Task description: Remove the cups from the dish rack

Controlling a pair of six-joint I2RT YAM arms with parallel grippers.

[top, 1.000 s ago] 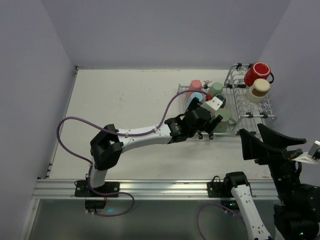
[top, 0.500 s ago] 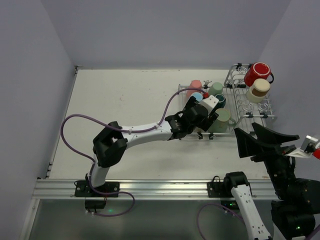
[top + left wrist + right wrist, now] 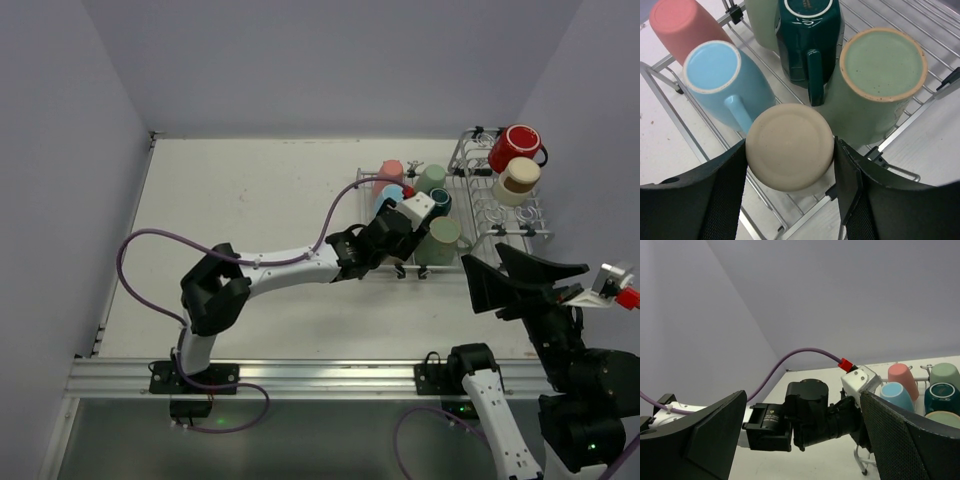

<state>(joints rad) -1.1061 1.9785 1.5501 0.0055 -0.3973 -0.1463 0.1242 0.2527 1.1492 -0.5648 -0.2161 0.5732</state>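
Note:
The dish rack (image 3: 500, 215) stands at the right back of the table. On its flat part (image 3: 675, 107), upside down, are a pink cup (image 3: 682, 25), a light blue mug (image 3: 720, 75), a dark teal mug (image 3: 810, 35), a sage green cup (image 3: 880, 75) and a beige cup (image 3: 790, 146). A red mug (image 3: 517, 147) and a cream cup (image 3: 520, 176) sit on the raised loops. My left gripper (image 3: 790, 200) is closed, its jaws on either side of the beige cup. My right gripper (image 3: 515, 275) is open and empty, raised near the rack's front right.
The left arm (image 3: 290, 268) reaches diagonally across the table, with its purple cable (image 3: 345, 205) looping over it. Walls close in at the left, back and right. A metal rail (image 3: 300, 378) runs along the near edge.
My left gripper has closed around the beige cup. My right gripper has shifted a little to the left and down.

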